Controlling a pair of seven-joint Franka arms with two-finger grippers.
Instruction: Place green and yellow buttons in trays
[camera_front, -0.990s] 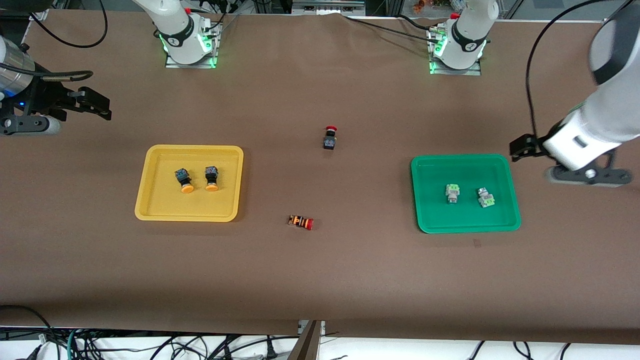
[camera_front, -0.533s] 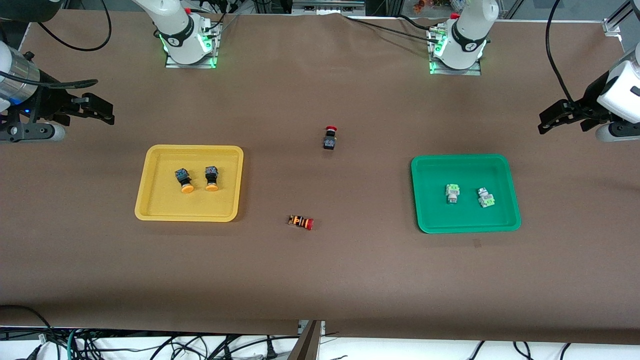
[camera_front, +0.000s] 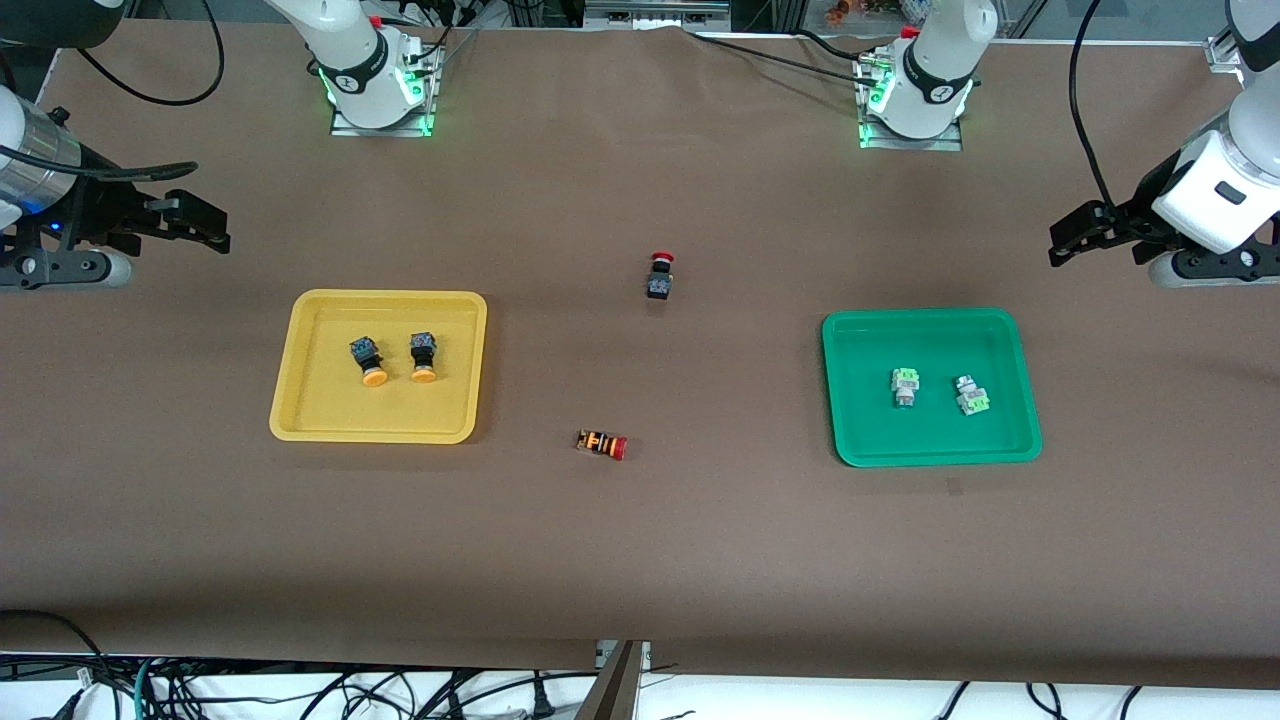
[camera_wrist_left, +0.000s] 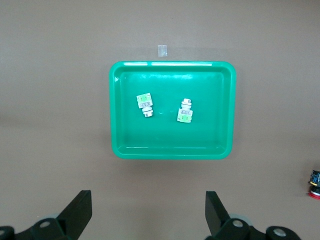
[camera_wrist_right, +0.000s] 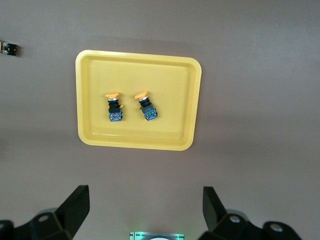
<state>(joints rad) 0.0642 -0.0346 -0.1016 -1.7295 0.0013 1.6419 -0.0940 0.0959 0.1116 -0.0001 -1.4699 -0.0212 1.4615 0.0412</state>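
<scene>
Two black-bodied yellow buttons lie side by side in the yellow tray. Two pale green buttons lie in the green tray. My left gripper is open and empty, up in the air at the left arm's end of the table. Its wrist view shows the green tray, both green buttons and my left gripper. My right gripper is open and empty at the right arm's end. Its wrist view shows the yellow tray, both yellow buttons and my right gripper.
A black switch with a red cap stands mid-table between the trays. An orange-striped switch with a red cap lies nearer to the front camera. A small tape mark sits just in front of the green tray.
My left arm has swung up and away from beside the green tray toward the table's end, then eased back slightly. My right gripper has shifted a little. The buttons have not moved.
</scene>
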